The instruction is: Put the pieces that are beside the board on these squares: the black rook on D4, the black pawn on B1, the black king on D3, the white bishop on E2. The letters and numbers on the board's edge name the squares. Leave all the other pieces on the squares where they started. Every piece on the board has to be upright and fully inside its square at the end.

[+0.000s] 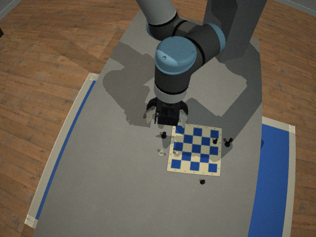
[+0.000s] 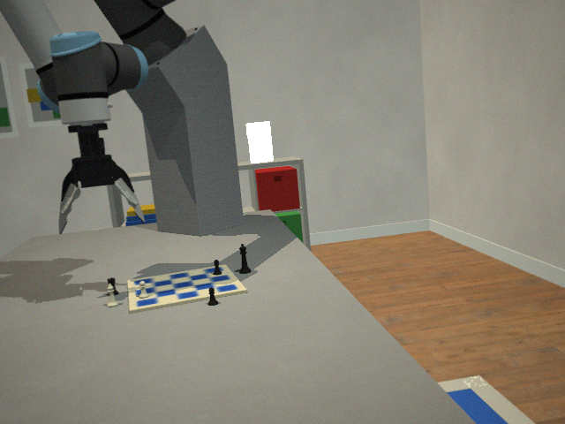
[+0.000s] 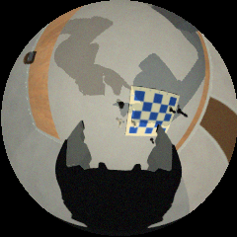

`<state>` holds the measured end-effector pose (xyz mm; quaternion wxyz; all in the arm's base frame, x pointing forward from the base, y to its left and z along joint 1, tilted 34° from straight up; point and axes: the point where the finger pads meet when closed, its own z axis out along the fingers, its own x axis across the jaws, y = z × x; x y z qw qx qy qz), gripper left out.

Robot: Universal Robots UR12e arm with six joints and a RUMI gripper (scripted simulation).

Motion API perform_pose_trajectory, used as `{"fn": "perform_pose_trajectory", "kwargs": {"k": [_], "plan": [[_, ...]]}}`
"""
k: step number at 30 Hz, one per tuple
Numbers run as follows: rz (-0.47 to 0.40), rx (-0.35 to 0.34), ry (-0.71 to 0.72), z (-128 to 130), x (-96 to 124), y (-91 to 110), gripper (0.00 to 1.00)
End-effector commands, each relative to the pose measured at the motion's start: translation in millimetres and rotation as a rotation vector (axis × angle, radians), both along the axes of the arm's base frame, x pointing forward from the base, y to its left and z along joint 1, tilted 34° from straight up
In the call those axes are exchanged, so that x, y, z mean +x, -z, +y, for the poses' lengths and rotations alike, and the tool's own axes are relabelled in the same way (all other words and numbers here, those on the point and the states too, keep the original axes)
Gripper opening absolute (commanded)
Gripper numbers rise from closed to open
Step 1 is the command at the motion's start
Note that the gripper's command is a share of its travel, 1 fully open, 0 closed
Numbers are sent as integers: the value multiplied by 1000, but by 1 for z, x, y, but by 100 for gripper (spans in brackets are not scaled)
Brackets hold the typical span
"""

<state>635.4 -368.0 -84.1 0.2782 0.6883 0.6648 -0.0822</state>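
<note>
Grey table (image 1: pixel 101 178) | gripper (image 1: pixel 166 117) spread, empty | black rook (image 1: pixel 163 134) just below

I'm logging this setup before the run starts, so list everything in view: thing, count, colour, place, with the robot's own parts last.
Chessboard: one, blue and cream squares, flat on the grey table.
Table: one, grey, under the board.
Black pieces beside the board: three; rook off its left edge, king off its right edge, pawn off its near edge.
White bishop: one, on the table left of the board.
Black pawn on the board: one, near the right edge.
White pawn on the board: one, near the left edge.
Shelf unit: one, white, at the back wall, holding red, green, blue and yellow boxes.
Floor: wood planks.
Arm: one, grey with blue caps.
Gripper: one, black, open, empty, high above the table.
</note>
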Motion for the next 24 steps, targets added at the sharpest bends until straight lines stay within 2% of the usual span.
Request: {"fn": "perform_pose_trajectory", "kwargs": {"k": [1,11,13,24], "plan": [[105,-58,-194,-3,2,5,100],[307,-166,-535,-9,7,15,100],[307,-166,-535,-9,7,15,100],[442,-237,-763,-12,11,22,100]]}}
